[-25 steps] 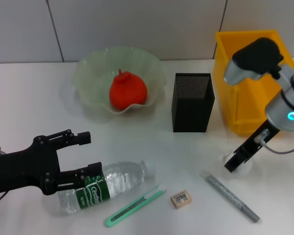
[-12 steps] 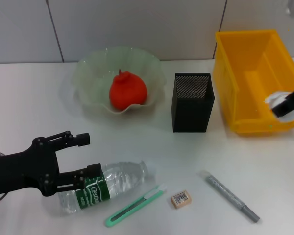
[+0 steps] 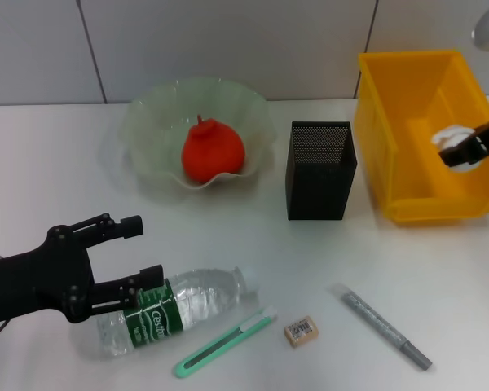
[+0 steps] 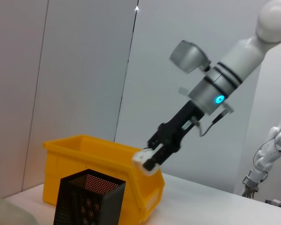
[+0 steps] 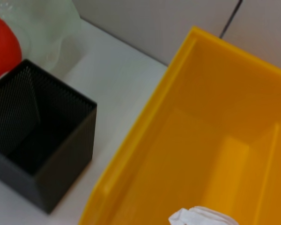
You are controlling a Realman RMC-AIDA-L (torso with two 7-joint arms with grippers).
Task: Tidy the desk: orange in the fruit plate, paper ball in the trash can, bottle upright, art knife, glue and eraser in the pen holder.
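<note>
My right gripper (image 3: 459, 152) is shut on the white paper ball (image 3: 445, 134) and holds it above the inside of the yellow trash can (image 3: 391, 122). The left wrist view shows this same right gripper (image 4: 153, 160) with the paper ball (image 4: 141, 157). The paper ball (image 5: 203, 217) also shows in the right wrist view. My left gripper (image 3: 141, 249) is open at the front left, its lower finger well above the clear bottle (image 3: 187, 305), which lies on its side. The orange (image 3: 213, 152) sits in the fruit plate (image 3: 151, 122). Art knife (image 3: 224, 342), eraser (image 3: 301, 331) and grey glue stick (image 3: 383, 326) lie on the table in front of the black pen holder (image 3: 320, 169).
The pen holder stands between the fruit plate and the trash can, close to the trash can's left wall (image 5: 145, 140). A grey wall runs behind the table. The mesh pen holder (image 5: 37, 154) shows nothing inside.
My right gripper rose from the table with the paper ball and moved back to above the trash can. My left gripper slid slightly left above the bottle.
</note>
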